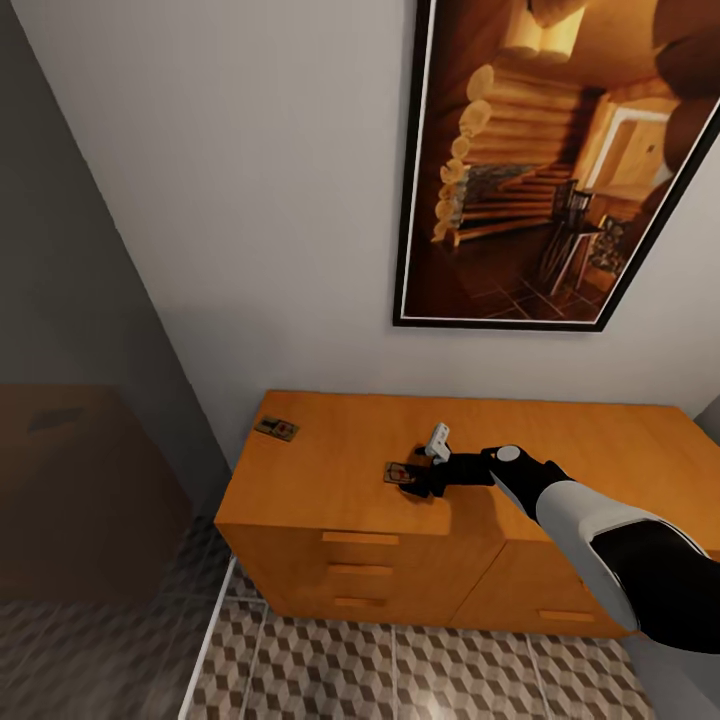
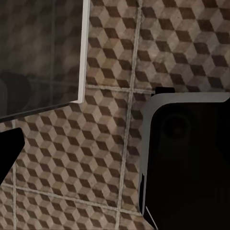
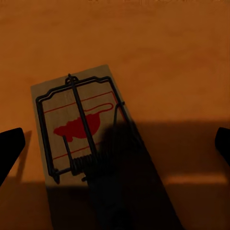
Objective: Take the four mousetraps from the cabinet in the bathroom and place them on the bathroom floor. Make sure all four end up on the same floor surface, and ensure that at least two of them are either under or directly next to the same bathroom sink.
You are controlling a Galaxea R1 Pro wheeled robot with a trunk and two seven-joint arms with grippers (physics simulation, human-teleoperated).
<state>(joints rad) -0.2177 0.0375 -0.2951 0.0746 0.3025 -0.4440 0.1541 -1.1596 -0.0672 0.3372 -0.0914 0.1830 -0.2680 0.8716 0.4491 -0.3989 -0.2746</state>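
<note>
The right end effector hangs over the orange-brown cabinet with its fingers spread wide apart above one mousetrap lying flat on the top, another mousetrap sits near the back left corner, and the bathroom floor lies below.

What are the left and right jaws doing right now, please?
Left gripper: cannot be told; one dark fingertip shows over the bathroom floor.
Right gripper: open, jaws spread above a mousetrap on the cabinet, holding nothing.
</note>
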